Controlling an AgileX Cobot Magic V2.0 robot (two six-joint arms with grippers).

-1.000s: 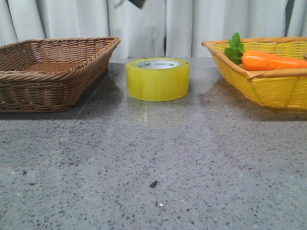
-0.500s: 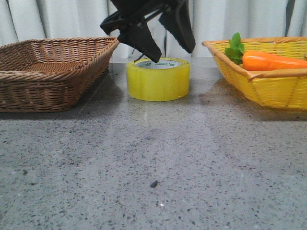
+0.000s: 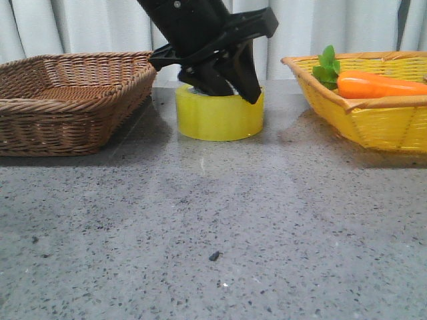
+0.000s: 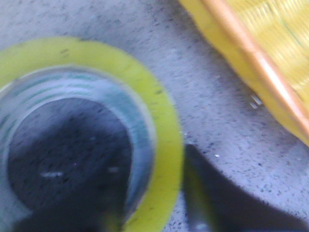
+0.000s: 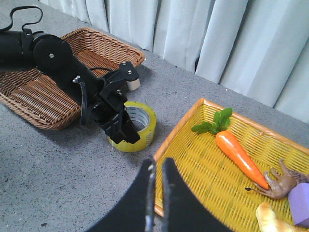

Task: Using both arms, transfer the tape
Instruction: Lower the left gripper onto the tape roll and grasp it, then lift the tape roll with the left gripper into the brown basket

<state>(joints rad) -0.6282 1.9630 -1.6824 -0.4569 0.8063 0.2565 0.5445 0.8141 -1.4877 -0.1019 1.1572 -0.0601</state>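
The tape [image 3: 219, 115] stands flat on the grey speckled surface [image 3: 213, 227], midway between two baskets at the far side. The left gripper [image 3: 223, 85] is down on it with its fingers spread: one finger reaches into the white core and the other sits outside the yellow wall, so the roll's wall lies between them; whether they press on it cannot be told. In the left wrist view the tape [image 4: 159, 130] fills the left part of the frame with a dark finger just beside its outer edge.

To the left, the brown wicker basket [image 3: 73, 100] shows nothing inside it. To the right, the yellow wicker basket [image 5: 203, 159] holds an orange carrot [image 5: 240, 158] with green leaves, a brown animal figure [image 5: 282, 182], a purple block [image 5: 301, 203] and a pale item [image 5: 270, 220] cut off at the picture's edge.

The right gripper [image 5: 157, 166] hangs above the near rim of the yellow basket, its fingers nearly together with nothing between them.
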